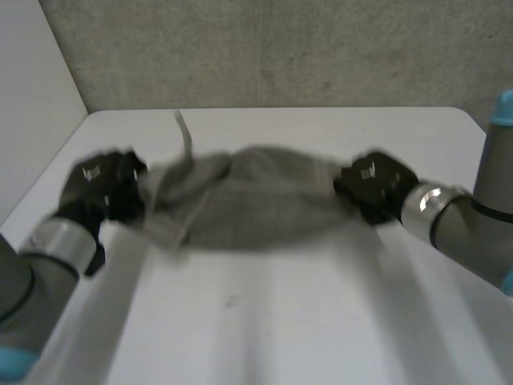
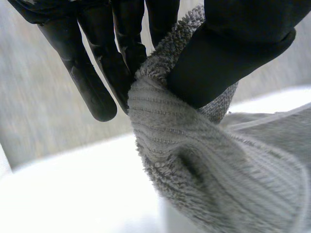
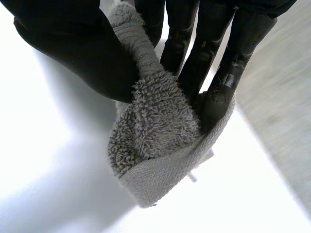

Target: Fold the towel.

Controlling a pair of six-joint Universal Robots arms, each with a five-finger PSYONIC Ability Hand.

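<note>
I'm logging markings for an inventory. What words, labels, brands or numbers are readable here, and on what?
No text can be read.
Small pale mark on the back of the left hand: too blurred to read.
Similar mark on the right hand: too blurred to read.
The towel shows no lettering.

The head view sits high behind and between the arms. It looks down across the white table (image 1: pixel 264 321) toward the wall (image 1: pixel 264 48) at 12 o'clock, wide enough to take in both ends of the towel (image 1: pixel 256 204). The left wrist view looks along the left robot hand (image 2: pixel 92 73) from very near. The right wrist view does the same along the right robot hand (image 3: pixel 73 53). Each shares one pinched towel end with the head view, at 9 and 3 o'clock there.
</note>
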